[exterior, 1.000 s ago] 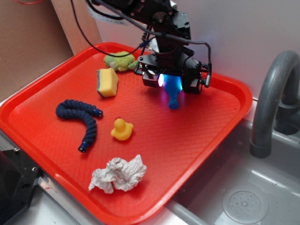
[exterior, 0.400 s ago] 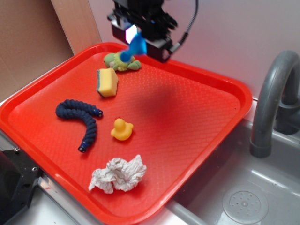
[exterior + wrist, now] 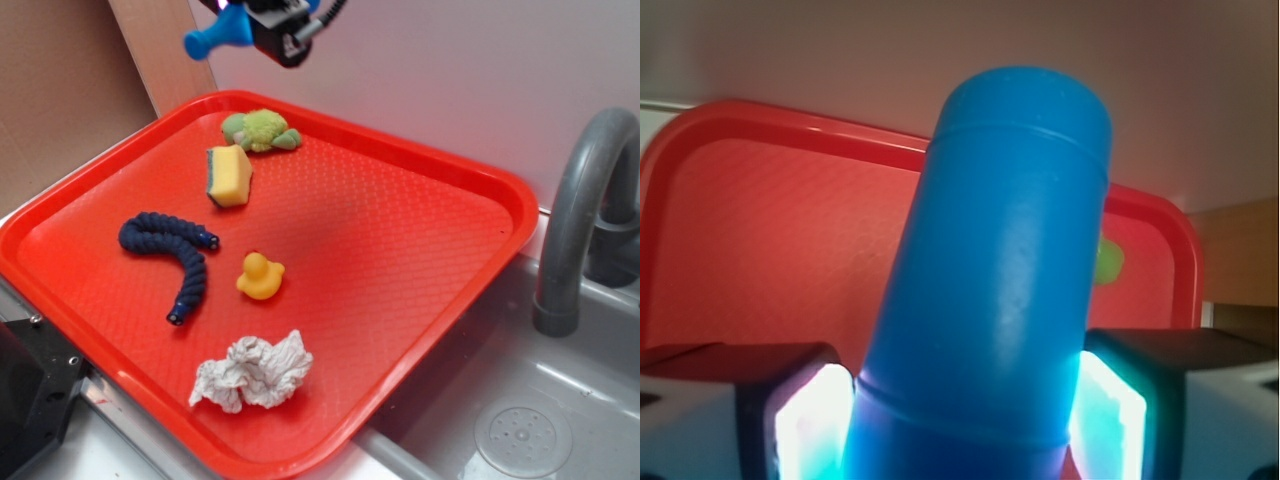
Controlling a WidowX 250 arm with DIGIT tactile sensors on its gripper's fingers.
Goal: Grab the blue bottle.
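Lifted higher, tool (image 3: 262,22) grips blue bottle (image 3: 212,37) (above tray (image 3: 420,250)).

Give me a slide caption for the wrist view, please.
Claw shut on the blue bottle, held above the red tray.

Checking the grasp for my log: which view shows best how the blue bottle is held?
The wrist view: the blue bottle fills the frame, clamped between the two lit fingers of the gripper. The exterior view shows only its flared neck end sticking out, high above the red tray.
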